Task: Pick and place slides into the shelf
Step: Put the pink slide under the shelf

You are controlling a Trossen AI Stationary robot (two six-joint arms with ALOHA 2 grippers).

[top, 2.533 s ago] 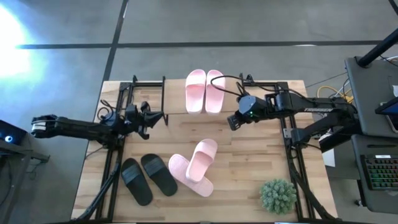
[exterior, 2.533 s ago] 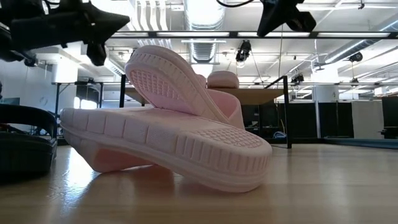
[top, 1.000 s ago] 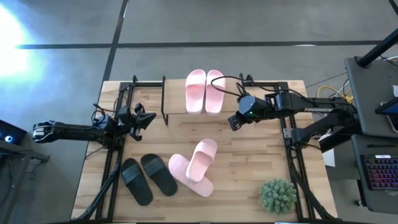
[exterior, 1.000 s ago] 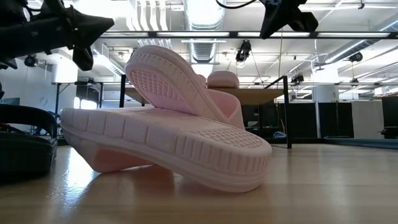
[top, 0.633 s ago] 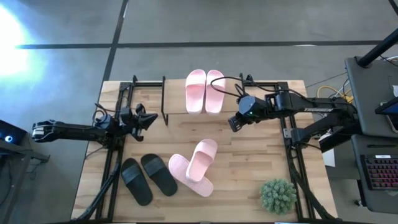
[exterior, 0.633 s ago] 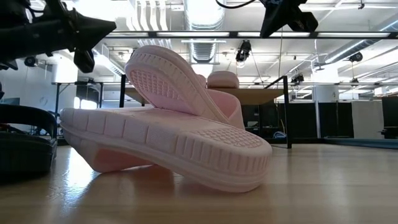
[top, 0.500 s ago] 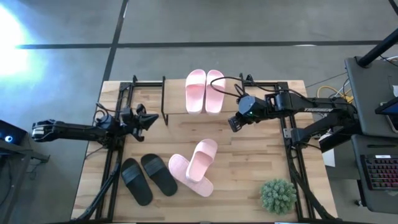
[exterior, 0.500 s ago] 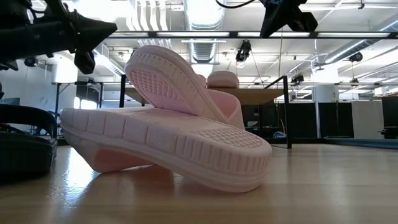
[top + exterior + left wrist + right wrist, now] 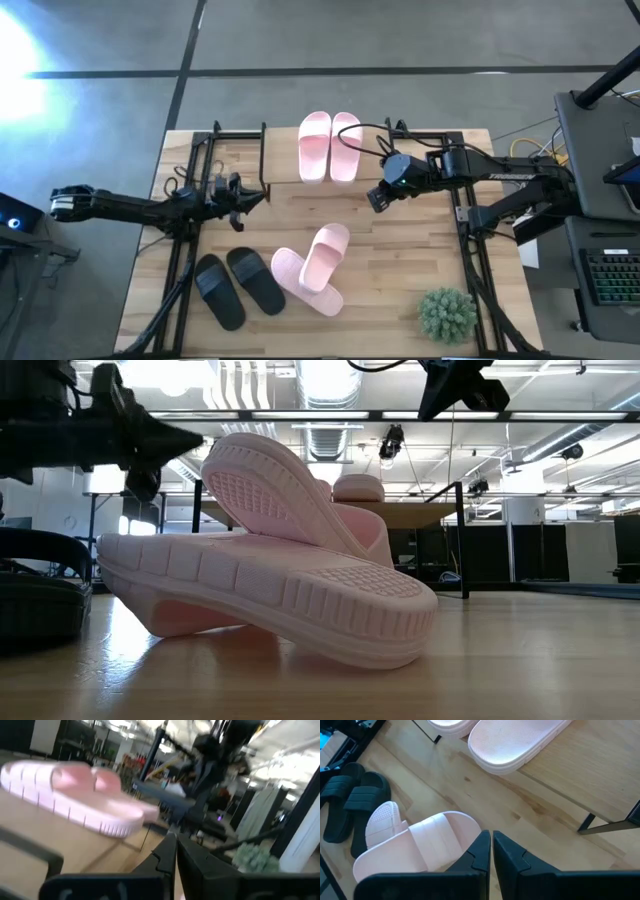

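Two pink slides lie side by side, soles down, on the shelf at the table's far side. Two more pink slides are piled near the table's middle, the upper one leaning tilted on the lower. A black pair lies flat to their left. My left gripper hovers shut above the table, left of the shelf's front and beyond the black pair. My right gripper hangs shut above the table, right of the shelf's front, beyond the pink pile.
A green plant ball sits at the table's near right corner. Black frame rails run along the left and right table edges. Bare wood lies between the pink pile and the right rail.
My left gripper has come down a little. Its fingers have stayed shut. The right arm and all the slides have kept still.
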